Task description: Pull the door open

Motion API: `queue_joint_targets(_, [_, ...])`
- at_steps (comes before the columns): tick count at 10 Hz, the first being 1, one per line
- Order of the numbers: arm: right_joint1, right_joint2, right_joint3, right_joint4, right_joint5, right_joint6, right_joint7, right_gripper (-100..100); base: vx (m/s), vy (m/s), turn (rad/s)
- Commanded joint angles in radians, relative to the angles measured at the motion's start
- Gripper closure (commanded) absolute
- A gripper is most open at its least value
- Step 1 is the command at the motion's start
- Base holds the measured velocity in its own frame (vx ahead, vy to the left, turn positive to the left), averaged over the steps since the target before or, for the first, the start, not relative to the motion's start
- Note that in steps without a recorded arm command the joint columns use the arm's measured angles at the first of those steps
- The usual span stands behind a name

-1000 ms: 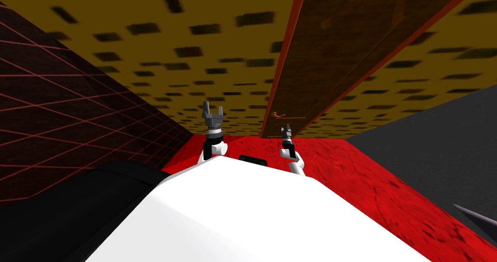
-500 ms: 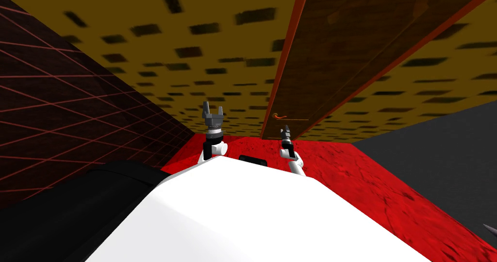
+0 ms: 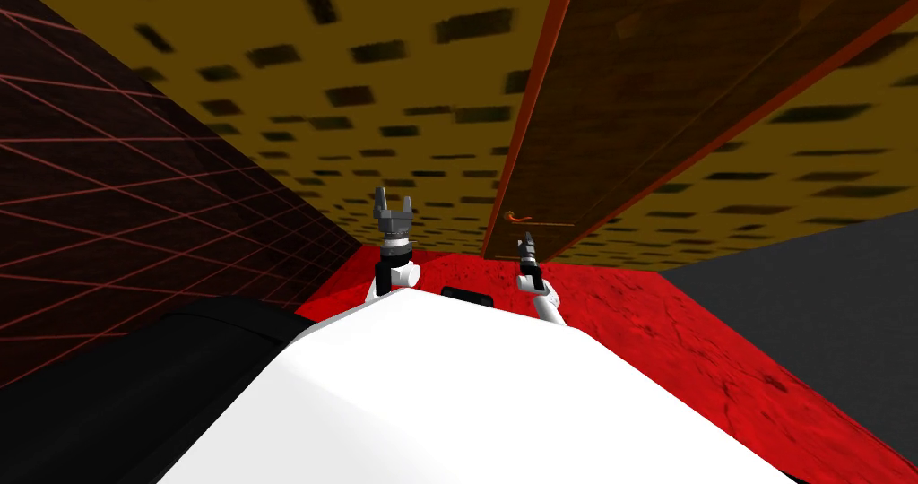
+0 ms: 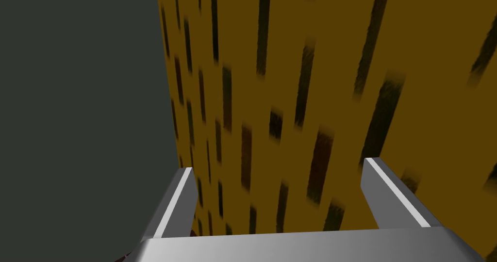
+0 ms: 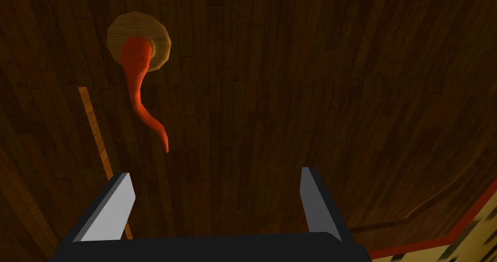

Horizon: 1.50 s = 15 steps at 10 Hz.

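A dark brown wooden door (image 3: 645,75) with an orange-red frame stands ahead in a yellow wall with dark dashes. Its curved orange lever handle (image 3: 517,217) sits low on the door's left side, on a round tan plate (image 5: 140,40). The handle (image 5: 140,94) hangs ahead of my right gripper (image 5: 216,196), nearer its left finger, apart from both. My right gripper (image 3: 527,241) is open and empty, just below the handle in the head view. My left gripper (image 3: 393,206) is raised to the left, open and empty, facing the yellow wall (image 4: 315,79).
A dark wall with a red grid (image 3: 116,201) runs along the left. A grey wall (image 3: 825,290) closes the right. The floor (image 3: 681,326) is red. The door's orange-red frame edge (image 3: 529,111) stands just left of the handle.
The whole head view has shifted: the door and handle sit slightly further right and closer, so I have moved toward the door. My left arm keeps its pose; my right arm has shifted and turned slightly.
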Motion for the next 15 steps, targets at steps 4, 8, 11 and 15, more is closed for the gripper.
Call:
queue_joint_targets(4, [-0.064, -0.014, -0.01, 0.141, 0.01, -0.022, 0.003, -100, 0.062, -0.054, 0.079])
queue_joint_targets(8, [-0.102, -0.023, -0.015, 0.231, 0.016, -0.034, 0.004, -100, 0.055, -0.048, 0.057])
queue_joint_targets(11, [-0.133, -0.03, -0.02, 0.302, 0.021, -0.044, 0.005, -100, 0.05, -0.05, 0.06])
queue_joint_targets(15, [-0.165, -0.037, -0.025, 0.375, 0.027, -0.054, 0.006, -100, 0.059, -0.057, 0.059])
